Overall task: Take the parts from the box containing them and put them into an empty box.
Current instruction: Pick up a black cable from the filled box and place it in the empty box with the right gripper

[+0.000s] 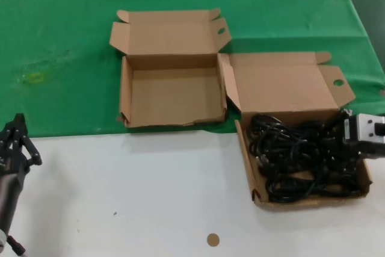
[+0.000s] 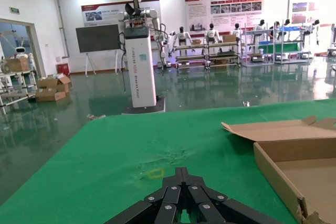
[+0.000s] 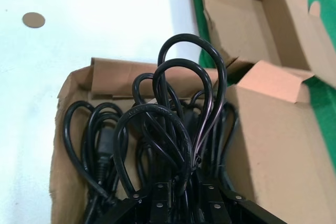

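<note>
The full box [image 1: 361, 189] is the landmark; it sits on the white table [image 1: 150, 191], near its front right. The cords [image 1: 298, 157] fill its tray in a loose black tangle, reaching from wall to wall. The right gripper [image 1: 348, 132] is at the tray's right wall, over the cords; in the right wrist view its fingers [image 3: 157, 195] are narrowed on a bundle of cords, whose loops stand up just ahead of them. A small brown disc [image 1: 213, 239] lies on the table in front of this box, to its left, with bare white surface all around it. Far left of the box, in line with the cloth's front edge, the left gripper [image 1: 18, 139] waits, its fingers drawn together. Just beside the box's left rear corner sits the empty box [image 1: 126, 91], lid raised, its front wall on the edge of the green cloth [image 1: 60, 40]. Cloth stretches open behind both lids.
</note>
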